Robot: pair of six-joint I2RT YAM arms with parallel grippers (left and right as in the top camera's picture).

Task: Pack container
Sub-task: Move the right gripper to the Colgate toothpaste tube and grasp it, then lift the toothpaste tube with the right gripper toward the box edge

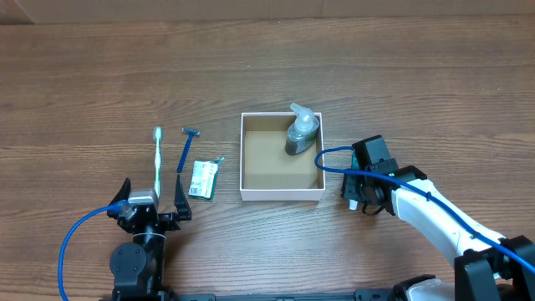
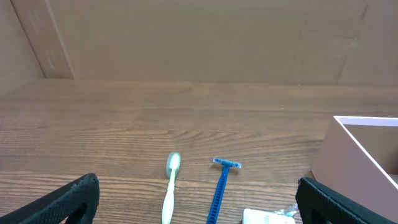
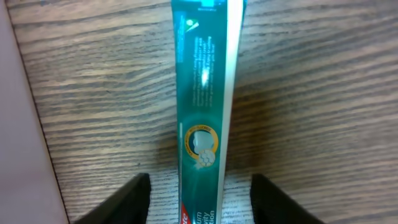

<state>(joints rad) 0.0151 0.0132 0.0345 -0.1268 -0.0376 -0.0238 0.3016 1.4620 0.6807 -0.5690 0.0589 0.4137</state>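
The container [image 1: 242,159], a square white-walled box with a brown inside, stands mid-table. A clear pump bottle [image 1: 300,132] lies in its back right corner. My right gripper [image 1: 361,188] is just right of the container, low over the table. In the right wrist view it [image 3: 199,186] is open, with its fingers on either side of a teal toothpaste tube [image 3: 202,93] and not touching it. The container wall [image 3: 18,124] is at the left edge of that view. My left gripper [image 1: 153,199] is open and empty near the front edge.
A green toothbrush [image 1: 157,159], a blue razor [image 1: 184,152] and a small green and white packet [image 1: 202,179] lie left of the container, in front of the left gripper [image 2: 198,193]. The left wrist view shows the toothbrush [image 2: 170,190], razor [image 2: 220,186], packet [image 2: 267,218] and container wall [image 2: 348,155].
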